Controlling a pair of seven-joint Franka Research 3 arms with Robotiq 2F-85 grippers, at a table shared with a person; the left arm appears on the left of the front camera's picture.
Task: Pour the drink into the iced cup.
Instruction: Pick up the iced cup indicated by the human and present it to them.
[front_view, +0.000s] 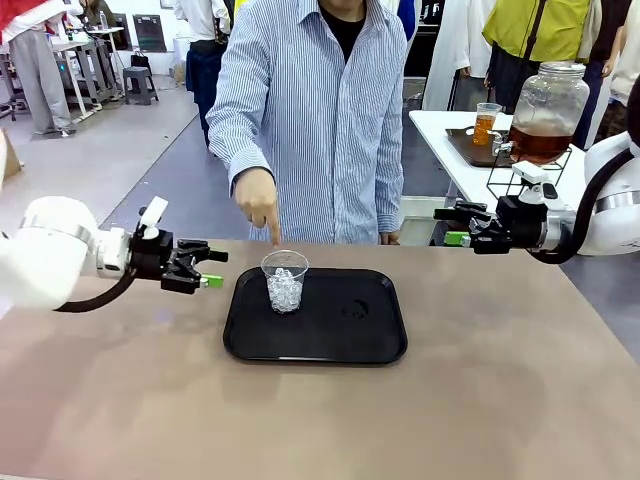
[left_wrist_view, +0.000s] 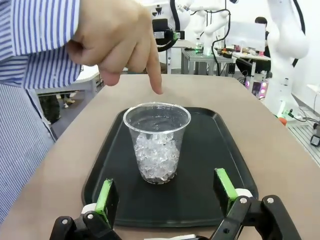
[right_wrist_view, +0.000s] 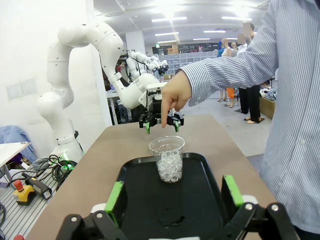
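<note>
Table: brown top that carries the tray; both arms reach in over its ends.
Person: stands at the far edge in a blue striped shirt, one arm stretched down toward the tray.
Side table: white, behind the robot's right arm, well apart from the main table.
Tray: black, flat in the middle of the table, with the iced cup in its far left part.
Jar: large clear glass with a lid, on a wire stand on the side table.
Drink: amber-brown liquid in the lower part of the jar; a small cup just left of the jar holds the same colour.
Left gripper: above the table just left of the tray, green pads spread wide and holding nothing; in its wrist view the iced cup stands ahead between the fingers, apart from them.
Right gripper: over the table's far right edge, jaws released and wide, nothing between them.
Hand: forefinger points down, its tip just above the far rim of the iced cup and not touching it.
Iced cup: clear plastic, upright, about half full of ice.
</note>
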